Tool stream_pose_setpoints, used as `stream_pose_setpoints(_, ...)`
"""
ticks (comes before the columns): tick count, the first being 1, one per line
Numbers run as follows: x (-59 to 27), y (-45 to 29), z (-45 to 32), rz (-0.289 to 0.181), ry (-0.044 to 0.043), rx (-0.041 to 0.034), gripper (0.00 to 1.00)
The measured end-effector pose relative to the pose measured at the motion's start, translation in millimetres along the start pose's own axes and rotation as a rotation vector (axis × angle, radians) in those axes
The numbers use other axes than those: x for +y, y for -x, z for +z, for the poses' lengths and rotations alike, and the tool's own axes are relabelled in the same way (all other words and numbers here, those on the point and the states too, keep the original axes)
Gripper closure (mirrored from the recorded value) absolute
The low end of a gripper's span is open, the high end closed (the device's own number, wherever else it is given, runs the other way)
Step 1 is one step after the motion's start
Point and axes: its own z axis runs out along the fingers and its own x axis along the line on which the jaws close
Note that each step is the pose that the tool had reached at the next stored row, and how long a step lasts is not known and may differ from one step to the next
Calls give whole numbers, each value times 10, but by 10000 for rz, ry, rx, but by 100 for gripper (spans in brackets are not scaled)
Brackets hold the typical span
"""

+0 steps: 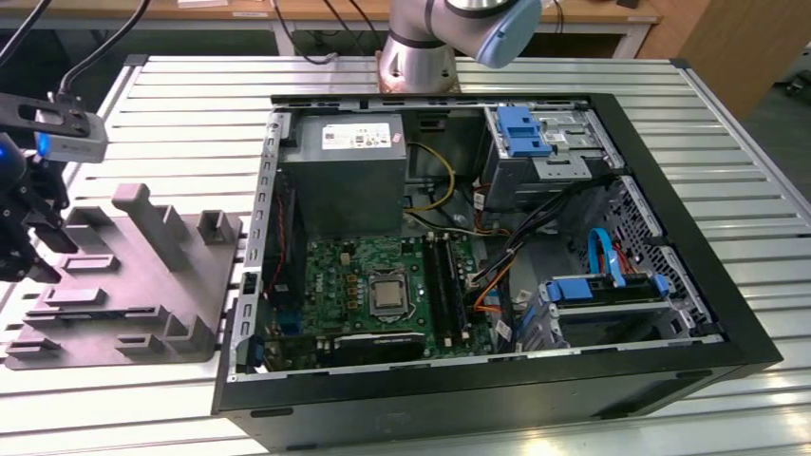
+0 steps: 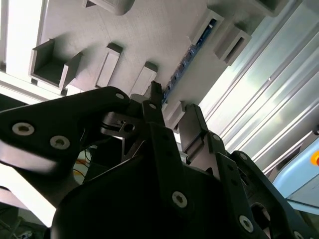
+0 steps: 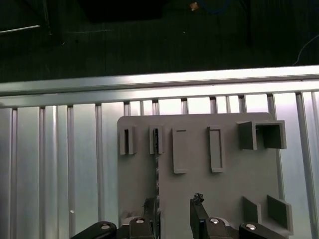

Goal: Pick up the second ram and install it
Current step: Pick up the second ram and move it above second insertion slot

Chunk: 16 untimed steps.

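Observation:
The second ram stands on its edge in a slot of the grey tray, showing as a thin dark line. In the second wrist view it is a blue-green strip with small chips on the tray. My gripper hangs just above the tray, open. The stick runs between the two fingers, close to one fingertip and apart from the other. In the exterior view the gripper is at the far left, over the tray's outer end.
An open black computer case lies at the exterior view's right of the tray, with the green motherboard, its dark memory slots, a grey power supply and loose cables. The robot base stands behind the case.

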Motion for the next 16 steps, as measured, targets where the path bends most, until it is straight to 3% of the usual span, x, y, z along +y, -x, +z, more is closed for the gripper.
stream_pose_setpoints(14, -14, -137, 107, -612, -41, 38, 59)
stream_pose_setpoints(16, -14, -140, 113, -653, -110, 5, 59)
